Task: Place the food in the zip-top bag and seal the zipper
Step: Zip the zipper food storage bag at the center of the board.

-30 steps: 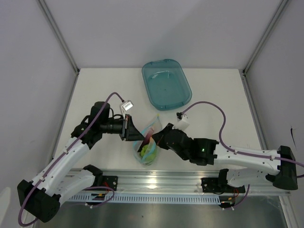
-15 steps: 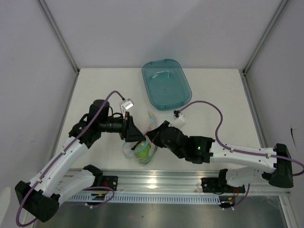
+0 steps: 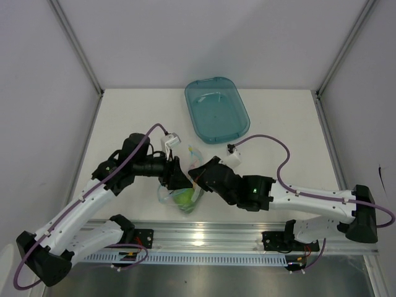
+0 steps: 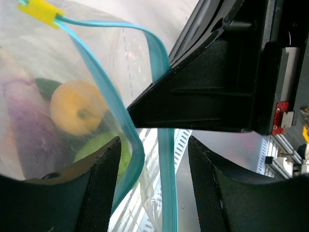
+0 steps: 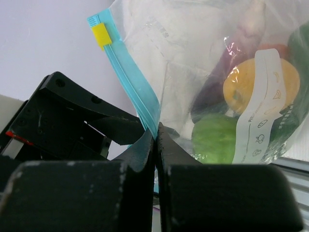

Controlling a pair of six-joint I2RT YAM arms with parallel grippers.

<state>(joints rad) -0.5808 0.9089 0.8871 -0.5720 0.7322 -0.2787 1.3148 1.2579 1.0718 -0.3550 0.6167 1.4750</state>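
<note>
bag location: zip-top bag at the near edge of the tabletop, between the 2 claws, belly down and mouth up. Teal tray is well apart at the far side.
food: yellow ball, eggplant and light green fruit all show through the film, piled at the bottom. Other pieces are too hidden to name.
zipper: zipper rises to a yellow slider at its top end. In the left wrist view the 2 blue tracks stand apart, so the mouth reads as not yet sealed.
handling: thin crinkly film, limp, likely slippery. The toy load looks light but sags and drags the mouth askew. The blue strip is the stiffest part.
where to hold: on the strip or at the slider, not on the bare film, which would bunch and slide out.
left claw: left claw is spread, with the blue tracks running through the gap and nothing pinched.
right claw: right claw is pressed together on the zipper, pinching it low down.
left arm pose: elbow raised, forearm pointing right at the bag mouth.
right arm pose: stretched high above the tabletop, wrist pointing left. The 2 claws are nearly nose to nose.
</note>
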